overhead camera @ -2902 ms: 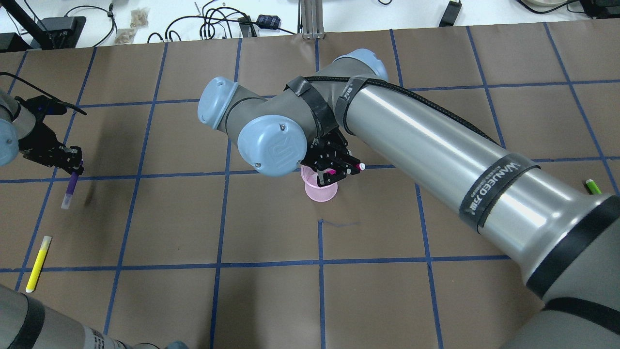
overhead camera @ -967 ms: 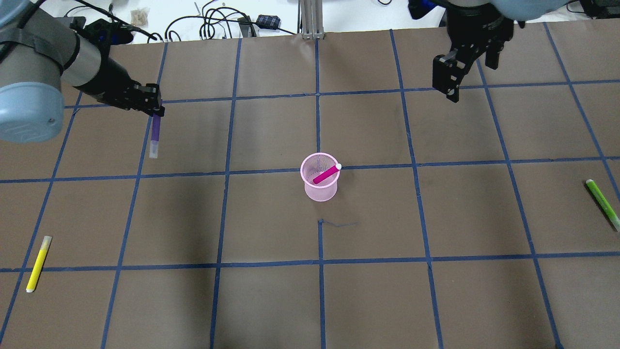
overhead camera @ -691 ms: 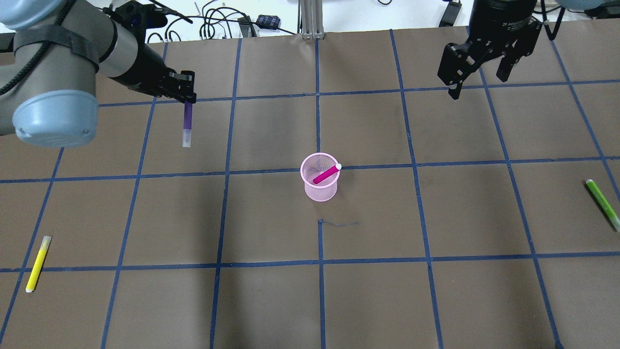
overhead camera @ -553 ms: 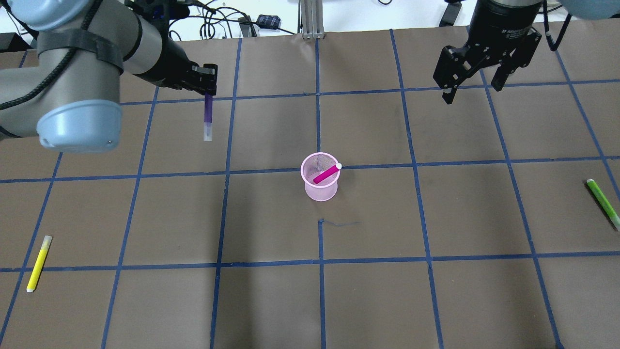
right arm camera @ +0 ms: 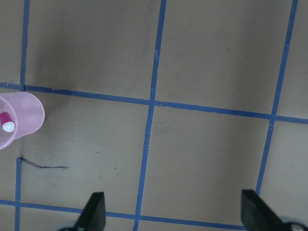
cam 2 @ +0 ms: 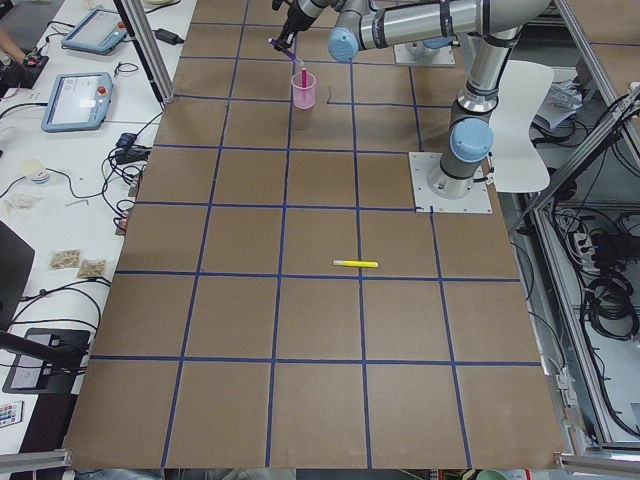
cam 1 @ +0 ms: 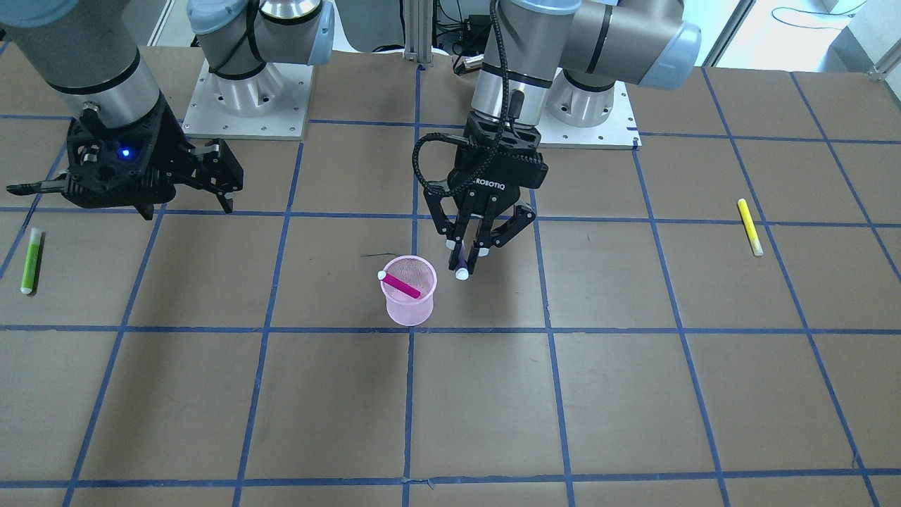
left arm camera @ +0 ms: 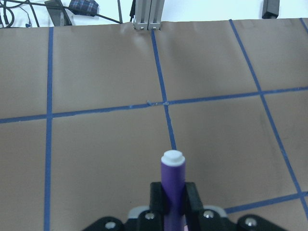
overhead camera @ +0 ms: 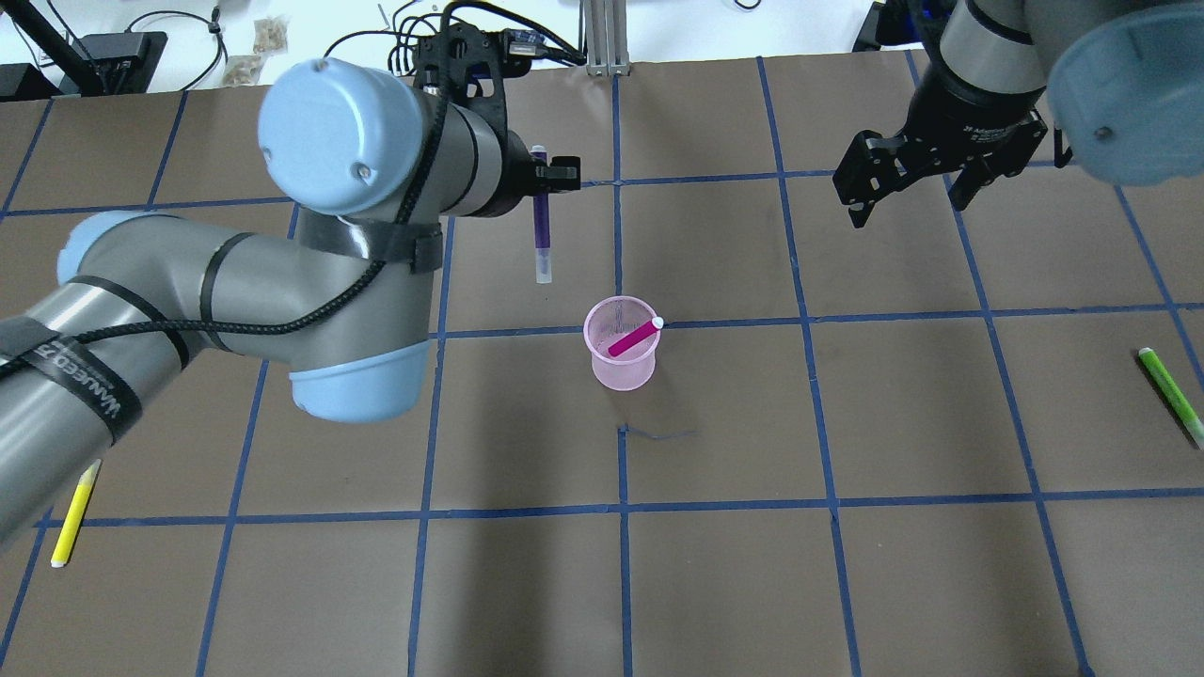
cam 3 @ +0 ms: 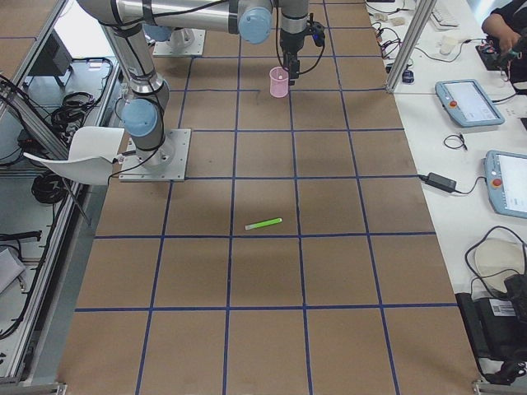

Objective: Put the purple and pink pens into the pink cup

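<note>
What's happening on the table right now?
The left gripper holds the purple pen at a slant in the air beside the pink cup, not yet over its opening. The pink pen already leans inside the cup. The right gripper is open and empty, off to the side.

pink cup point(overhead camera: 623, 372): translucent mesh plastic | purple pen point(overhead camera: 541, 218): smooth plastic | table cover point(overhead camera: 847, 583): matt brown paper
</note>
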Robot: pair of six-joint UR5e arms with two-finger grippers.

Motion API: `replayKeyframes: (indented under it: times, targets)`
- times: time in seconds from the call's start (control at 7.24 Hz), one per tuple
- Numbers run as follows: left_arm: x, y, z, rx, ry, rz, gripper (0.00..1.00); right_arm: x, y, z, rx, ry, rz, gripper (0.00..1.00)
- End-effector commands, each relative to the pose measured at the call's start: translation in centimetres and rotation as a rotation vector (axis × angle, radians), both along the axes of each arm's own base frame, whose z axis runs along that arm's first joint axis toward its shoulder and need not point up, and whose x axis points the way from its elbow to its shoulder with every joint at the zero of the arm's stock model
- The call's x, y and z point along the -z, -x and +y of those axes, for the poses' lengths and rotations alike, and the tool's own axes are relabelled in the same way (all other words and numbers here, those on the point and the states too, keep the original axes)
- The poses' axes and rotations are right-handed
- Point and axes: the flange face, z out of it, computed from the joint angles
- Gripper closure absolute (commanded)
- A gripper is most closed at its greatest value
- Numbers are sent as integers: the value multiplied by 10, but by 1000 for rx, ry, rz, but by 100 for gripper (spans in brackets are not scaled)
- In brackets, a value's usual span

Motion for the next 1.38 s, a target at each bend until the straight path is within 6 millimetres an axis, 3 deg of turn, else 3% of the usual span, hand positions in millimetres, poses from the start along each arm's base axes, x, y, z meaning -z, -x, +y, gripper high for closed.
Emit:
replayKeyframes:
  times: [0.0, 0.14, 0.41, 0.69, 0.97, 1.24]
  targets:
    - [9, 9, 5, -114, 123, -23, 100, -8, -2, 5, 13, 6, 22, 0]
    - [10, 28, 15, -132, 130, 28, 100, -15, 2, 6, 38, -2, 58, 0]
    - [32, 46, 20, -242, 91, 88, 100, -26, -3, 2, 105, -25, 45, 0]
    - [80, 45, 39, -249, 127, 130, 100, -25, -6, 0, 108, -25, 14, 0]
    - [98, 50, 42, -254, 188, 115, 100, -21, -8, 2, 141, -35, -11, 0]
    - [109, 70, 56, -253, 264, 101, 100, -20, -9, 3, 186, -39, -16, 0]
